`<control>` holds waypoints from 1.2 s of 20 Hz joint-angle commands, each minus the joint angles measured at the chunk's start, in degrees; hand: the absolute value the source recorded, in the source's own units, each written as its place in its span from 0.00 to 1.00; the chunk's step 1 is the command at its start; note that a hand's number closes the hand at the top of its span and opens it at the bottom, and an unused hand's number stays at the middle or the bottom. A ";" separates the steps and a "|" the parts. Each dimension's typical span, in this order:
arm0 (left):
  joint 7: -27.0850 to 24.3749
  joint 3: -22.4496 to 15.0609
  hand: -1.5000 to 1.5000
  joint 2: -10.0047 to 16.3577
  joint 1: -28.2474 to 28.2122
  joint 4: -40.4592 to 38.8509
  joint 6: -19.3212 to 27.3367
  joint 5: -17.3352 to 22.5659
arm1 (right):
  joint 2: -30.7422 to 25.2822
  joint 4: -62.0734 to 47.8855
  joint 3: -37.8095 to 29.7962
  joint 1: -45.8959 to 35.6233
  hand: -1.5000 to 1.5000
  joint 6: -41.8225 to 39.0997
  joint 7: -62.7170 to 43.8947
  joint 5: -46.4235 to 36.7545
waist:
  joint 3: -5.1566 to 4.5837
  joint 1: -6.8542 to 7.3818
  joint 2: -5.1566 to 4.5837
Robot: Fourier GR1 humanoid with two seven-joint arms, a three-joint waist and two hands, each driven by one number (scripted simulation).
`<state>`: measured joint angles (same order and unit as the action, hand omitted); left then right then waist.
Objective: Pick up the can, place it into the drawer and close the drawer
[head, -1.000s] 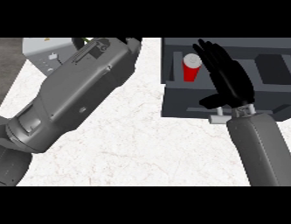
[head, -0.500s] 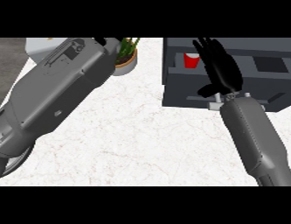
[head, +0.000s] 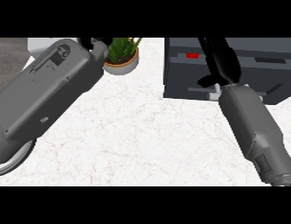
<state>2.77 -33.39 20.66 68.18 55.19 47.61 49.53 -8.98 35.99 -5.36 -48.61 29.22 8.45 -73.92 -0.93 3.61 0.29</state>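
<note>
Can showed only as a small red patch inside the dark drawer at the counter's far right, apparently already placed, with the drawer not yet shut. Closing it looked like the risky part: the right hand lay stretched over the drawer just beside the can, so a careless pull back could clip the can, or the fingers could be caught as the drawer slid in. That hand was open, fingers straight and holding nothing; whether it touched the drawer could not be told. The left hand barely showed at the top edge near a potted plant, and its state could not be told.
</note>
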 commanded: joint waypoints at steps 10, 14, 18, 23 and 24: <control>4.25 1.15 0.00 4.78 -1.81 6.78 -0.72 -1.82 | -3.54 -17.80 -6.06 -13.49 0.00 8.47 -0.15 0.24 | 1.08 1.94 -2.09; 4.21 0.43 0.00 3.92 -3.15 8.90 1.05 -3.07 | -2.85 -20.46 -5.69 -15.84 0.00 10.24 -2.70 -1.39 | 1.05 1.94 -2.01; 6.49 1.06 0.00 6.42 -2.69 9.39 -1.27 -2.50 | -6.36 -21.91 -6.56 -20.58 0.00 6.38 -3.23 -1.16 | 1.05 2.80 -2.33; 5.07 1.11 0.00 6.43 -5.74 12.11 -0.60 -3.38 | -4.33 -24.06 -7.16 -20.66 0.00 6.78 -2.26 -0.58 | 1.07 3.58 -2.49; 5.69 -0.17 0.00 4.62 -4.46 12.59 0.51 -3.98 | -4.57 -24.69 -8.38 -22.38 0.00 2.55 1.01 1.25 | 1.14 3.18 -2.41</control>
<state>7.87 -32.79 25.91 63.54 66.29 47.67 46.24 -13.74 11.36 -11.69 -66.31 33.92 7.48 -75.02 0.62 5.90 -2.55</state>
